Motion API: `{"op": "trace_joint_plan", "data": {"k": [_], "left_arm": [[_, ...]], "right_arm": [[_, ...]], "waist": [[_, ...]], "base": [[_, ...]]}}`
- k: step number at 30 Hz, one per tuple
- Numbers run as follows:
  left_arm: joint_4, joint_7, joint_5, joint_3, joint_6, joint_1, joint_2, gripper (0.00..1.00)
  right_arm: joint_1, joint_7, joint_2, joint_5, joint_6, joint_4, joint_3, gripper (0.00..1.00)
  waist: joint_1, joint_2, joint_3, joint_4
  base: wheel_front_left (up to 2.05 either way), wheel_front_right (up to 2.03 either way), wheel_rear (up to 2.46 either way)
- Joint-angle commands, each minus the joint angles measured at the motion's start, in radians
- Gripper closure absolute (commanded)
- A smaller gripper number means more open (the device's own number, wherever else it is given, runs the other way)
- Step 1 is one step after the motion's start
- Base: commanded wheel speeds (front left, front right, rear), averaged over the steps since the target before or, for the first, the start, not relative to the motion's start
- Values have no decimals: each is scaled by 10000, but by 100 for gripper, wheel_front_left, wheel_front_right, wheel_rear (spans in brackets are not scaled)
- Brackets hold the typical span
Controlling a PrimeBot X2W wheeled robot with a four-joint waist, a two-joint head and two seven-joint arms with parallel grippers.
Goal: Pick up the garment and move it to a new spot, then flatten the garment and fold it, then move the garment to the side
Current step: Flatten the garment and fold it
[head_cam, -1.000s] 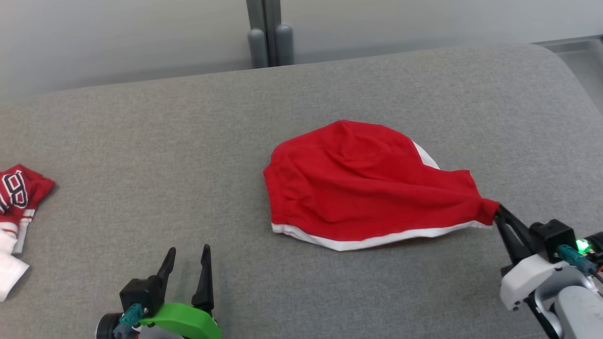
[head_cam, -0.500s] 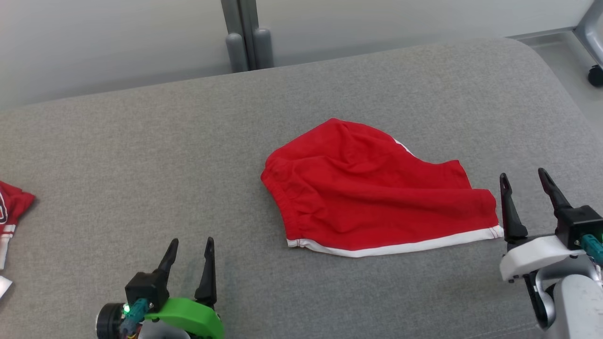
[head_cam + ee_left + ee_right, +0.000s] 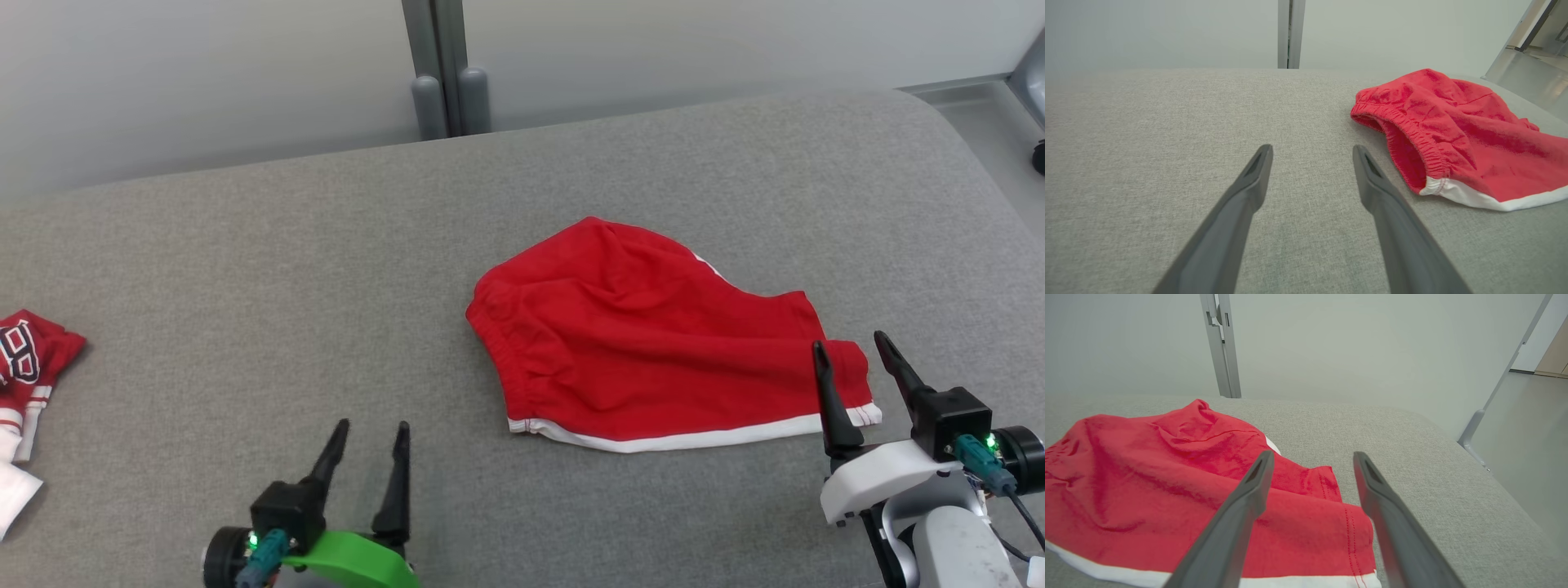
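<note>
Far left: you are looking at a crumpled red-and-white printed cloth (image 3: pixel 28 351) lying at the edge of the grey fabric-covered worktop (image 3: pixel 245 269). Lower left: the left gripper (image 3: pixel 372 425) is moving right toward the shorts with its jaws released and empty. Centre-right: the red cotton shorts with white hem trim (image 3: pixel 645 343) are lying rumpled on the worktop. Right: the right gripper (image 3: pixel 848 341) is holding its jaws spread over the shorts' right corner, grasping nothing.
</note>
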Motion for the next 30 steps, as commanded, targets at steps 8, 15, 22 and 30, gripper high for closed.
{"op": "trace_joint_plan", "data": {"k": [8, 15, 22, 30], "left_arm": [[250, 6, -987, -1972, -131, -674, 186, 0], [1170, 6, -1790, -3125, -130, -1532, 562, 0], [1418, 6, -2304, -3436, -132, -1943, 795, 0], [1441, 4, -2859, -3927, -131, -2292, 987, 24]], "right_arm": [[-102, -2, -11, 105, -14, 51, 265, 0], [-285, -2, -10, 178, -14, 27, 489, 0], [-434, -2, -9, 273, -14, -5, 651, 0], [-582, -2, -7, 366, -14, -15, 829, 0]], "waist": [[0, 0, 354, -462], [0, 0, 882, -965], [0, 0, 1191, -1201], [0, 0, 1365, -1363]], "base": [[0, 0, 0], [0, 0, 0], [0, 0, 0], [0, 0, 0]]}}
